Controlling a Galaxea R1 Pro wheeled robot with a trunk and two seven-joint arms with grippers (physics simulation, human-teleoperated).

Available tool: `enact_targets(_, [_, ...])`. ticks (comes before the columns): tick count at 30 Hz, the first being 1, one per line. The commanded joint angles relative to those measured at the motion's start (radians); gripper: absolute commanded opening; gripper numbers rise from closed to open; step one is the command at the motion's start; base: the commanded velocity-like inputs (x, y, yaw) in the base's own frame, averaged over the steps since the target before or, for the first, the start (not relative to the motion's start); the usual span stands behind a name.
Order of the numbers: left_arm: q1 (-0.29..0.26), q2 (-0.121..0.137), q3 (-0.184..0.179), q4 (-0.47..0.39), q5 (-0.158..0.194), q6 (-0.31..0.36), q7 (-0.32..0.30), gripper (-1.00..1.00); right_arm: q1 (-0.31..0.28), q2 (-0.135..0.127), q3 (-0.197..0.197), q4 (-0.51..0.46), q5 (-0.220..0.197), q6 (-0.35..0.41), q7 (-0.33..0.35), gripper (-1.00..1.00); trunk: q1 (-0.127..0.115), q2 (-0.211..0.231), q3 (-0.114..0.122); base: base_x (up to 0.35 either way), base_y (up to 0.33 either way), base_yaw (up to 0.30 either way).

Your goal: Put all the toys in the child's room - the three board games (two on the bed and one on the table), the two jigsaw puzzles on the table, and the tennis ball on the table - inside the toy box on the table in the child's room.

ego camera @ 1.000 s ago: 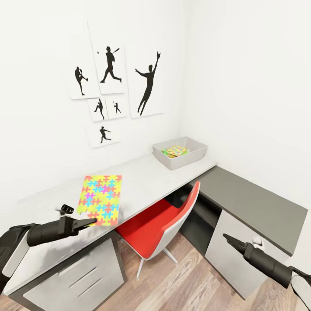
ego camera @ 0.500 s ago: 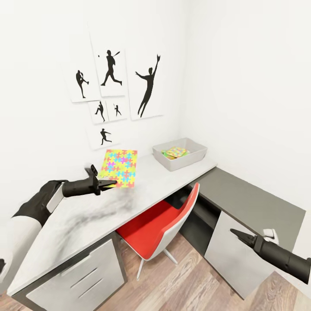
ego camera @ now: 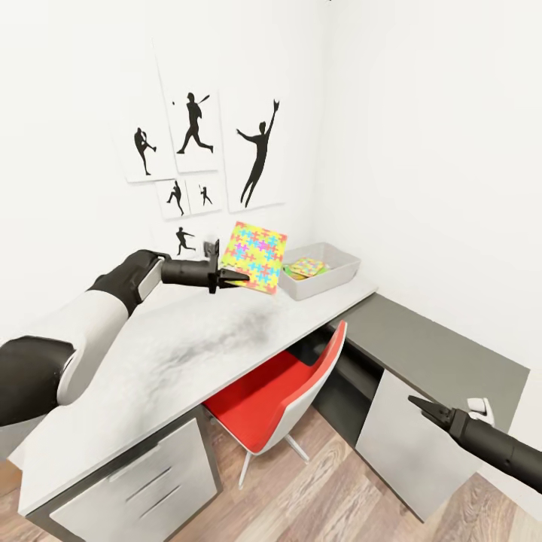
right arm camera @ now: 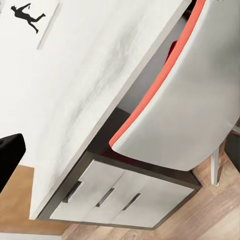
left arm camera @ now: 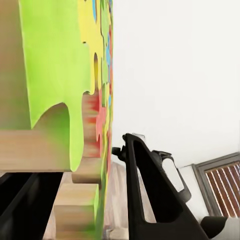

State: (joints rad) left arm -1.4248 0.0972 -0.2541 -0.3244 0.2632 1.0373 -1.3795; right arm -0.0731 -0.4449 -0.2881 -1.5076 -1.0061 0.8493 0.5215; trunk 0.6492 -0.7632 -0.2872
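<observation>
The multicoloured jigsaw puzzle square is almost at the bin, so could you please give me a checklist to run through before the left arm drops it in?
1. Grip: the left gripper is shut on one edge of the multicoloured jigsaw puzzle square: ok.
2. Puzzle off the pale grey-white desk top: it is held in the air: ok.
3. Puzzle above the shallow pale grey toy box: it is short of the box, beside its near end: not ok.
4. Room in the box: several colourful flat pieces lie stacked inside, with bare floor beside them: ok.
5. Red chair: tucked under the desk, below the path: ok.
6. Right gripper: low, away from the desk: ok.
</observation>
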Motion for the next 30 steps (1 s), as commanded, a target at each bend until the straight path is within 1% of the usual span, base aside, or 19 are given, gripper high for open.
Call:
enact_targets(1, [-0.007, -0.005, -0.009, 0.005, 0.001, 0.010, 0.000, -1.00, -0.001, 0.000, -0.001, 0.000, 0.000, 0.007, 0.003, 1.00, -0.004, 0.006, 0.002, 0.000, 0.000, 0.000])
enact_targets(4, [-0.015, -0.012, -0.016, 0.013, -0.007, 0.010, 0.002, -1.00, -0.001, 0.000, -0.002, -0.001, 0.000, 0.015, 0.003, 1.00, -0.015, 0.027, 0.011, 0.000, 0.000, 0.000])
enact_targets(8, [-0.018, -0.012, -0.020, 0.016, -0.009, 0.010, 0.003, -1.00, -0.001, 0.000, -0.002, -0.003, -0.001, 0.026, 0.003, 1.00, -0.031, 0.055, 0.024, 0.000, 0.000, -0.048])
enact_targets(14, [-0.019, -0.007, -0.021, 0.018, -0.009, 0.010, 0.004, -1.00, -0.001, 0.000, -0.007, -0.003, -0.002, 0.031, 0.006, 1.00, -0.054, 0.097, 0.043, 0.000, 0.000, -0.228])
enact_targets(17, [-0.019, -0.006, -0.021, 0.018, -0.009, 0.010, 0.003, -1.00, -0.001, 0.000, -0.014, -0.001, -0.002, 0.031, 0.022, 1.00, -0.065, 0.118, 0.052, 0.000, 0.000, -0.275])
enact_targets(21, [-0.019, -0.005, -0.020, 0.018, -0.009, 0.010, 0.002, -1.00, -0.001, 0.000, -0.017, 0.000, -0.001, 0.031, 0.057, 1.00, -0.065, 0.118, 0.052, 0.000, 0.000, -0.283])
enact_targets(30, [-0.017, 0.000, -0.016, 0.015, -0.010, 0.010, -0.002, -1.00, -0.001, 0.000, -0.025, 0.001, 0.000, 0.032, 0.072, 1.00, -0.065, 0.118, 0.052, 0.010, -0.008, -0.274])
